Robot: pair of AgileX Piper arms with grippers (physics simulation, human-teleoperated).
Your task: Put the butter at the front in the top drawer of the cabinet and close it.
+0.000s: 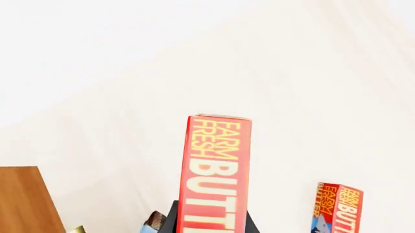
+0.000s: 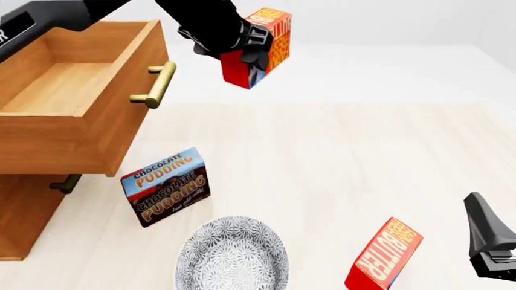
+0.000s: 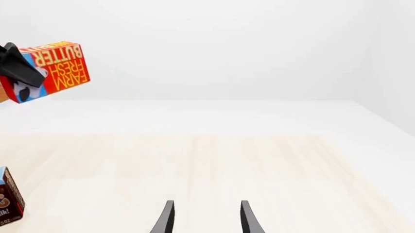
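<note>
The left gripper point(image 2: 256, 53), fingers clamped on the butter point(image 2: 262, 45), hung just beyond the open top drawer point(image 2: 72, 90), on its handle side. The right gripper point(image 3: 204, 218) stood parted, empty.

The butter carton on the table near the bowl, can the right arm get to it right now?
Probably yes. That butter carton stands just beside the right tool, which is open and empty, with bare table between them.

Pale wooden surface point(image 2: 339, 157) carries four things — the orange-brown wooden cabinet point(image 2: 24, 211) at the left, the blue-and-brown chocolate pudding box point(image 2: 166, 187), a grey patterned bowl point(image 2: 232, 254), a red butter carton point(image 2: 383, 255) standing at the near right.
</note>
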